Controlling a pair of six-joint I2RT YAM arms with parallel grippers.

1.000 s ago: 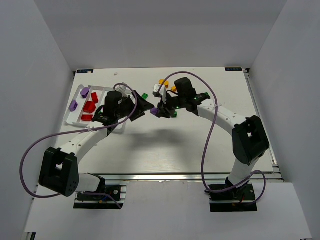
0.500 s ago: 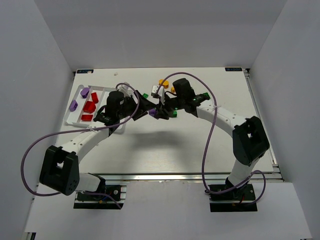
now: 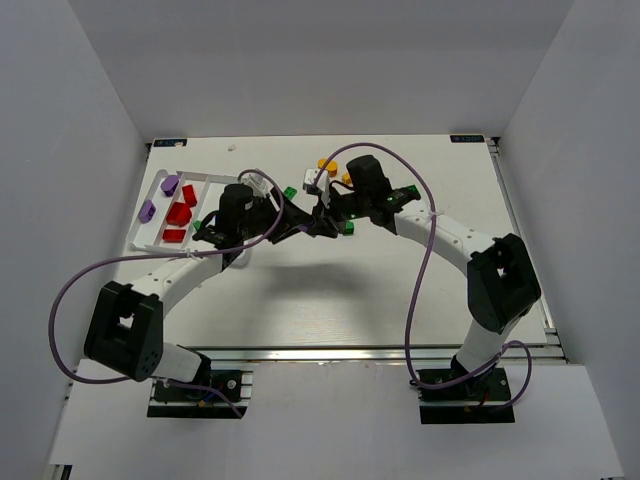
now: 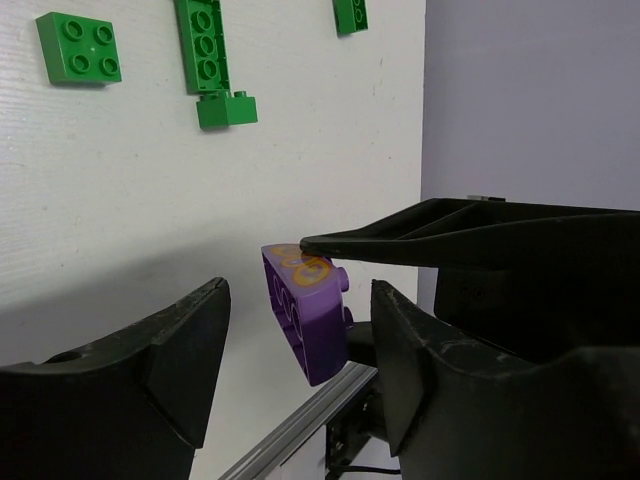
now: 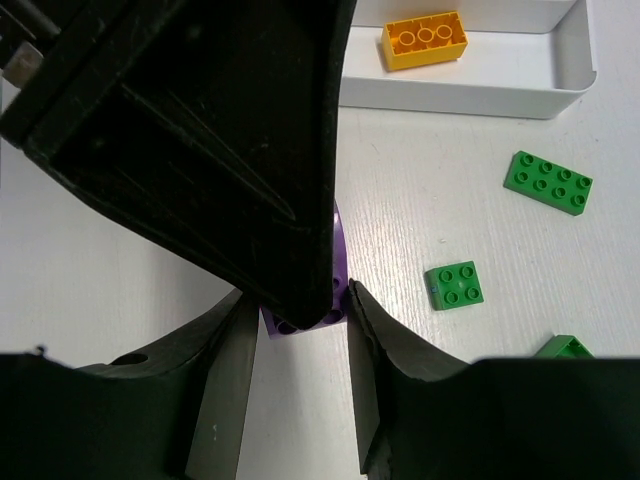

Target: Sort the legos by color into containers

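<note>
Legos are only partly sorted. On the left, the white tray (image 3: 157, 197) holds two purple bricks (image 3: 147, 210) in its outer compartment and red bricks (image 3: 180, 212) in the next one. The right wrist view also shows an orange brick (image 5: 425, 45) in a compartment.

Going right, the left gripper (image 4: 300, 295) is wide open, with one finger on each side of a purple brick (image 4: 310, 322), and neither finger seems to touch it. This brick is tilted and seems lifted off the table. The right gripper (image 5: 297, 300) has its fingers closed on it, and one thin finger lies across the face with orange rings. I judge this to be a handover from right to left. Further right, green bricks (image 5: 548, 182) and a few orange bricks (image 3: 325, 163) lie loose on the table.

The main danger is timing. If the right fingers let go before the left ones have pressed firmly, the brick will fall and may roll among the green ones. The two grippers are also very close, so the closing left fingers could strike the right finger instead of the plastic. Because the brick is tilted, the left fingers may catch only a corner, and then it could twist out on the way to the purple compartment.
</note>
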